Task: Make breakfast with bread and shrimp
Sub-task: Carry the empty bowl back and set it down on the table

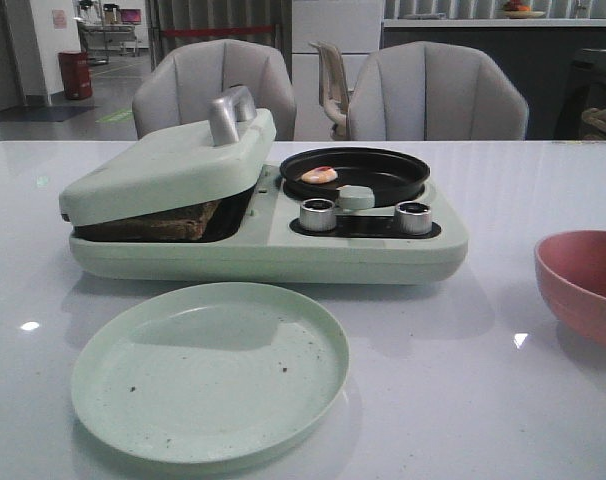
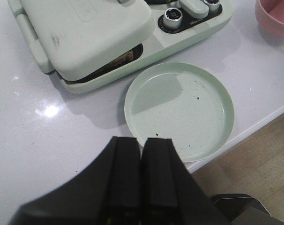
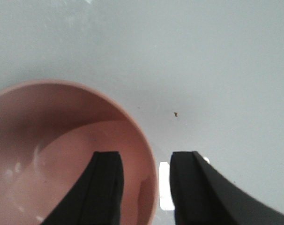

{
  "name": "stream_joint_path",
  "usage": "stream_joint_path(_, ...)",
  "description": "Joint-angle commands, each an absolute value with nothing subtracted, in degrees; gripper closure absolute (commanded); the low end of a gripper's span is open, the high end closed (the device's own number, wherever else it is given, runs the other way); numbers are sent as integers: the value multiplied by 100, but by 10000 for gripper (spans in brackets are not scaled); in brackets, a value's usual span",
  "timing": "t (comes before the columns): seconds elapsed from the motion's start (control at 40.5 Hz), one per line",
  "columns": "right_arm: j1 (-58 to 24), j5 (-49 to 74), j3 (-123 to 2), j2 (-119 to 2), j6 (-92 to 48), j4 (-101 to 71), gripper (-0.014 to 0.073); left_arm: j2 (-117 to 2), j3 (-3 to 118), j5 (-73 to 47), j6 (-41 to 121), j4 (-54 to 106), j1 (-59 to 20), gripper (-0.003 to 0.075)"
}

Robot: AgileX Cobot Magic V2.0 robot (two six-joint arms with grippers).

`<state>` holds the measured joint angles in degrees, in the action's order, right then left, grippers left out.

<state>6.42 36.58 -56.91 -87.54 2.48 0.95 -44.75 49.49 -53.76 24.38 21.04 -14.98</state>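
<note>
The bread [image 1: 158, 224] lies inside the pale green breakfast maker [image 1: 273, 240], under its half-lowered lid [image 1: 163, 165]; only a dark brown edge shows, also in the left wrist view [image 2: 123, 58]. The shrimp [image 1: 319, 175] lies in the black round pan [image 1: 355, 172] on the maker's right side. An empty pale green plate [image 1: 211, 372] sits in front of the maker. My left gripper [image 2: 142, 140] is shut and empty, above the table next to the plate [image 2: 179, 108]. My right gripper [image 3: 144, 157] is open, its fingers on either side of the pink bowl's rim [image 3: 151, 178].
The pink bowl [image 1: 586, 283] stands at the table's right edge. Two silver knobs [image 1: 318, 214] sit on the maker's front. Two grey chairs [image 1: 438, 95] stand behind the white table. The table's near edge shows in the left wrist view [image 2: 254, 126].
</note>
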Motion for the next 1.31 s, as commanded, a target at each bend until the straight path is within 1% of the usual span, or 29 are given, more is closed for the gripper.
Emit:
stream_joint_path(0.0,365,3585,-5884,-8075,82,132,214,-4440,5096,-5043,2378,2245,-1534,619)
stream_joint_path(0.198,-399,3693,-5846,-7010,82,132,214,-4440,5096,-5043,2378,2245,-1534,619)
stream_joint_path(0.346,-695,3693,-5563,-6230,82,132,214,-4440,5096,-5043,2378,2245,-1534,619)
stream_joint_path(0.494,-708,3826,-5014,-5468,82,132,214,-4440,5096,-5043,2378,2245,-1534,619)
stream_joint_path(0.89,-703,5199,-3940,-3612,150,132,214,-4440,5096,-5043,2378,2245,-1534,619)
stream_joint_path(1.186,-703,5294,-3689,-2640,345,132,214,-4440,5096,-5017,2378,2179,-1534,619)
stream_joint_path(1.26,-703,5294,-3689,-2566,345,136,221,-4440,5096,-5030,2232,1806,-1534,619)
stream_joint_path(1.285,-703,5294,-3689,-2557,345,136,235,-4440,5096,-5030,2065,1647,-1509,619)
